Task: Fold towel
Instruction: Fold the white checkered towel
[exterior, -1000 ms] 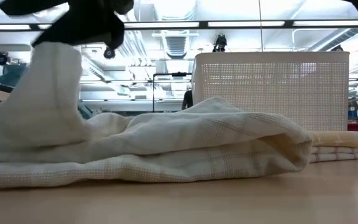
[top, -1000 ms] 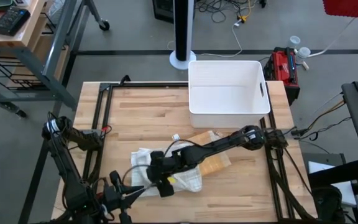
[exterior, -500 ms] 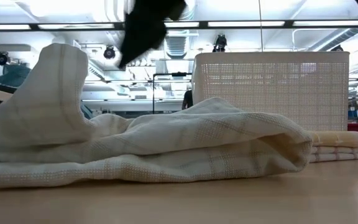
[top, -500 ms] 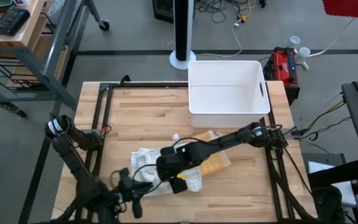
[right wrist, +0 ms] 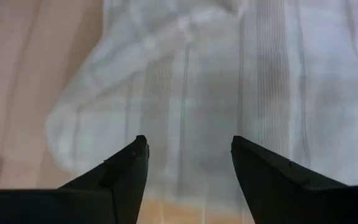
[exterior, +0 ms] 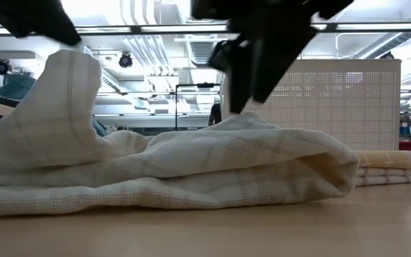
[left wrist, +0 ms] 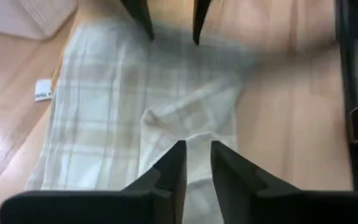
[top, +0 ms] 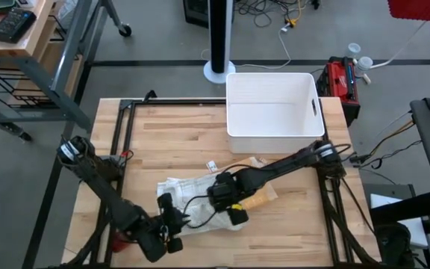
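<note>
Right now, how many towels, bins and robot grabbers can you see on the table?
Towels: 2, the white checked towel and a folded yellow towel
Bins: 1, the white bin
Grabbers: 2, the left gripper and the right gripper
Total: 5

Towel (top: 200, 205) on table (top: 170, 134) front-centre; bin (top: 273, 104) behind, right.
</note>
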Robot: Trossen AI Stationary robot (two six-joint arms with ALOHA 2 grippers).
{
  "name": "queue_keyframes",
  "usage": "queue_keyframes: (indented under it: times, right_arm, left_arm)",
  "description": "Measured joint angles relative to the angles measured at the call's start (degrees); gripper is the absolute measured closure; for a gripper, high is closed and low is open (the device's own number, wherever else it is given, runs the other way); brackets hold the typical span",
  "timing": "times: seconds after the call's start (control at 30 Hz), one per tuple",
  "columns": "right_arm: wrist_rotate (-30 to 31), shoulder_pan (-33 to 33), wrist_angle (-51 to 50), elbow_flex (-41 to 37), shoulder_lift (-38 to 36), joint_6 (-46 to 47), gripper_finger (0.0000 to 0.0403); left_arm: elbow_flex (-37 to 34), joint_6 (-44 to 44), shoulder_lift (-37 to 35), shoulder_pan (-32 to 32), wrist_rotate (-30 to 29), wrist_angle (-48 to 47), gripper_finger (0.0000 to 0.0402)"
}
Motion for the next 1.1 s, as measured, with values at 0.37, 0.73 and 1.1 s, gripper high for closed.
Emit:
queue_keyframes:
  times: [0.37, 0.73, 1.1]
  right_arm:
    - [0.03, 0.02, 9.16, -20.21, -20.63, 5.48, 0.0153]
    - [0.55, 0.02, 11.54, -32.27, -31.09, 12.07, 0.0127]
    - [0.45, 0.07, 14.73, -39.41, -31.58, 14.29, 0.0117]
  left_arm:
    - [-0.88, 10.27, -0.01, 5.13, 7.67, 1.20, 0.0252]
    - [-0.76, 16.63, -0.84, 10.85, 27.48, 3.62, 0.0249]
    - [-0.95, 20.16, -1.43, 13.62, 33.08, 3.83, 0.0243]
